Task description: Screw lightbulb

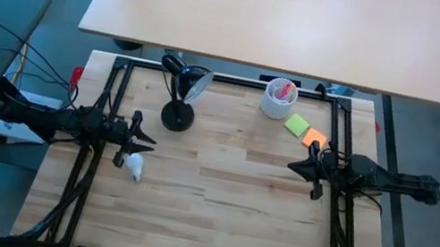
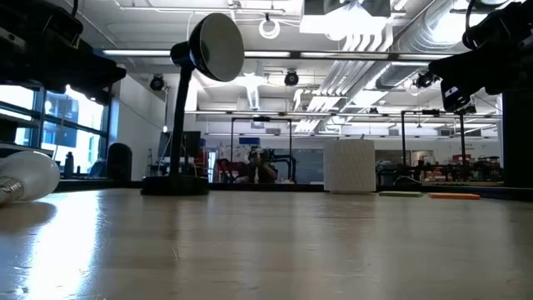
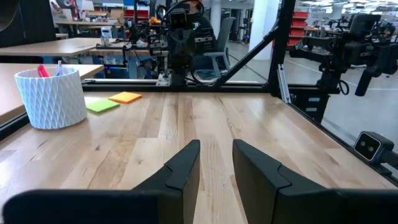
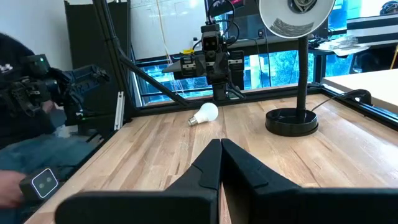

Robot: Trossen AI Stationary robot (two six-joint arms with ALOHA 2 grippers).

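The lightbulb (image 1: 133, 166) is small and white with a silvery screw base. It lies on its side on the wooden table, just on the near side of my left gripper (image 1: 149, 140). It also shows in the right wrist view (image 4: 205, 113) and at the left of the low view (image 2: 29, 177). The black desk lamp (image 1: 182, 90) stands on its round base (image 4: 292, 121) at the far left, its shade (image 2: 215, 46) tilted. My left gripper (image 3: 216, 149) is slightly open and empty. My right gripper (image 4: 221, 144) is shut and empty at the table's right (image 1: 292, 165).
A white ribbed cup (image 1: 280, 98) holding pens stands at the far right, with a green sticky pad (image 1: 297, 124) and an orange one (image 1: 314, 139) beside it. A black frame (image 1: 236, 81) rims the table. Bare wood (image 1: 216, 196) lies between the arms.
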